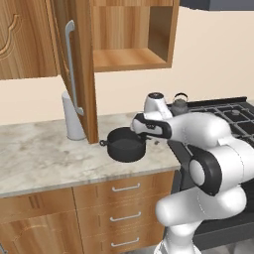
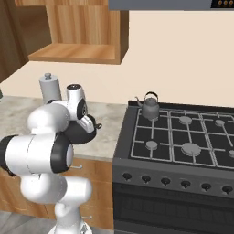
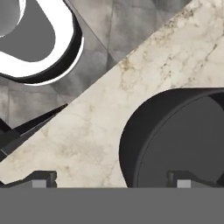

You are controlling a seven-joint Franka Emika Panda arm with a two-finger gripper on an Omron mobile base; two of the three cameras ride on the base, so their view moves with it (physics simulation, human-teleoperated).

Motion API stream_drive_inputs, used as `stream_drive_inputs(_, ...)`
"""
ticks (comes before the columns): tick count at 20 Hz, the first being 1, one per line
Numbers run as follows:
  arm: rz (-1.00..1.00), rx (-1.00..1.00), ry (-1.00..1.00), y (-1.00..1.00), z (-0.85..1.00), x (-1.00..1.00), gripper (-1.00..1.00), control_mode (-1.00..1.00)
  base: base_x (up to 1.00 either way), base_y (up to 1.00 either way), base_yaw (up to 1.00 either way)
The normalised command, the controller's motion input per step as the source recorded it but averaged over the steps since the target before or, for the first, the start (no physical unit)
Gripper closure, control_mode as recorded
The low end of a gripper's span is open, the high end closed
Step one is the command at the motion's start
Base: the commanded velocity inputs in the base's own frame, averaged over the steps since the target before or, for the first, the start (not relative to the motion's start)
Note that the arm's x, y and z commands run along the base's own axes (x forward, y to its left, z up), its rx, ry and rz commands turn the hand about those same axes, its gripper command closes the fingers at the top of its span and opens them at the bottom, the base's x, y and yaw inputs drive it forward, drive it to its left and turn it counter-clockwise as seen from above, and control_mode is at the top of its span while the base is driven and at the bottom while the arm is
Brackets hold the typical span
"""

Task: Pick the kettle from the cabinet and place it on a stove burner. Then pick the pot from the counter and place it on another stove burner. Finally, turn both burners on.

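- The pot [image 1: 126, 145] sits on the pale marbled worktop [image 1: 44, 158], near its front edge and just left of the stove [image 2: 183, 137], below the open wall cabinet [image 1: 129, 34].
- The kettle [image 2: 150, 107] already stands on the stove's rear left burner, so the first part of the job looks done; the cabinet shelf above is bare.
- What is left, by my reckoning: lift the pot, set it on another burner [image 2: 189, 147], then turn two of the front knobs [image 2: 165, 181].
- The pot stands upright, mouth facing up. It is round, so it has no real long axis apart from the line through its two loop handles; one handle [image 1: 103, 143] points left along the worktop, the other I cannot make out behind the arm.
- The gripper [image 3: 111, 180] hangs over the pot's right side, fingers spread wide and holding nothing. One fingertip [image 3: 183, 180] shows against the pot's dark interior, the other [image 3: 40, 180] over bare worktop, so they seem to straddle the rim.
- A tall grey canister [image 1: 73, 118] stands further back by the cabinet door.
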Motion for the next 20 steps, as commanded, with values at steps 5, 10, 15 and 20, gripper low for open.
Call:
stream_drive_inputs(5, -0.01, -0.02, 0.01, 0.1, -0.21, 0.22, -1.0, -1.0, 0.0, 0.0, 0.0)
stream_drive_inputs(10, -0.02, -0.03, 0.03, 0.07, -0.22, 0.19, -1.0, -1.0, 0.0, 0.0, 0.0)
stream_drive_inputs(15, -0.02, -0.03, 0.04, 0.0, -0.28, 0.15, -1.0, -1.0, 0.0, 0.0, 0.0)
stream_drive_inputs(20, -0.02, -0.02, 0.05, 0.0, -0.23, 0.16, -1.0, -1.0, 0.0, 0.0, 0.0)
